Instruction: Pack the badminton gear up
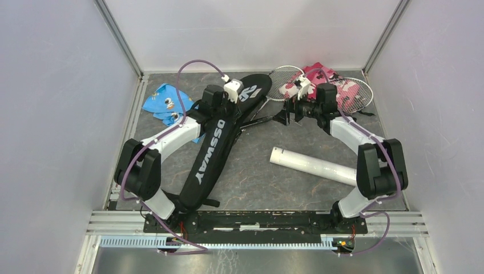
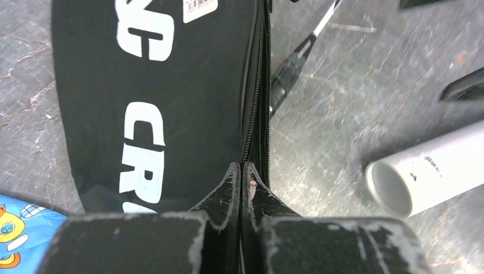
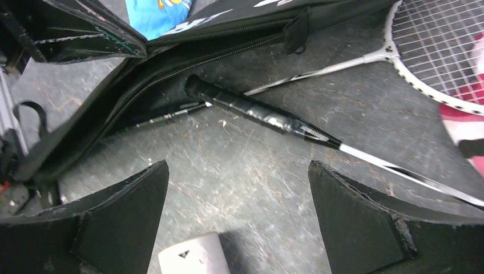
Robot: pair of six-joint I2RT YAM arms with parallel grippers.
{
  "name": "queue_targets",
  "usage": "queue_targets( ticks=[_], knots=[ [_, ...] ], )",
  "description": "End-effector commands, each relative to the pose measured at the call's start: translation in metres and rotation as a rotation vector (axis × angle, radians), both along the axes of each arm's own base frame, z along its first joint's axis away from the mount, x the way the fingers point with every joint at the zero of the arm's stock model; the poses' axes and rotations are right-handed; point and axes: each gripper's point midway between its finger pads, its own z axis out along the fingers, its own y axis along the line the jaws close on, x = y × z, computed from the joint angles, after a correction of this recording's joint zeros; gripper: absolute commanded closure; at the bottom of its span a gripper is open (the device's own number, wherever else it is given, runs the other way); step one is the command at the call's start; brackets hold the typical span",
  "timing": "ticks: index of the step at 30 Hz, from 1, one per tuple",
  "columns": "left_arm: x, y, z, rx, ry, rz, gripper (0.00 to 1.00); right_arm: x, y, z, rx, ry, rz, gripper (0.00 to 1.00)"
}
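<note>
The left hand (image 1: 238, 105), seen from above, sits at the open side of the long black racket bag (image 1: 211, 154), which lies slantwise across the counter (image 1: 257, 188) from the near edge toward the far wall. The right hand (image 1: 285, 114) hangs just beside it with its fingers spread wide and nothing between them. A racket (image 1: 285, 80) lies with its head beside the bag's far end, and a second racket (image 1: 355, 94) rests its head on the pink cloth (image 1: 325, 74). The white tube (image 1: 314, 165) lies alone on the counter, nearer the right arm, and a blue cloth (image 1: 162, 105) lies left of the bag. From the left wrist, the two fingers are pressed tight together on the bag's zipper edge, with the zipper running out from between them. A black racket handle shows just past that edge, and the tube's open end is off to the right. From the right wrist, the bag's mouth gapes. One black handle lies on the counter right at the mouth, between the spread fingers and the bag. The other racket's shaft leads to the opening, and the tube's end shows at the bottom.
</note>
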Motion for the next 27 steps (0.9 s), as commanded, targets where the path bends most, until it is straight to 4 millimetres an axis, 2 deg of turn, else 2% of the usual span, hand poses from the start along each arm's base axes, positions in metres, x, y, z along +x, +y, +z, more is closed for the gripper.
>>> queue_targets(
  ticks=[1,6,11,15,27],
  knots=[
    [0.018,-0.011,0.064,-0.169,-0.057,0.101,0.98,0.026,0.028,0.034,0.125,-0.006,-0.046,0.02],
    [0.018,-0.02,0.07,-0.26,0.019,0.144,0.98,0.031,0.058,0.037,0.193,0.055,-0.033,0.02],
    [0.015,-0.026,0.071,-0.341,0.087,0.178,0.98,0.026,0.082,0.033,0.232,0.108,-0.005,0.02],
    [0.013,-0.031,0.072,-0.387,0.124,0.182,0.98,0.026,0.086,0.027,0.233,0.138,-0.025,0.02],
    [0.005,-0.038,0.06,-0.413,0.171,0.164,0.98,0.028,0.095,0.012,0.264,0.213,-0.03,0.13]
  ],
)
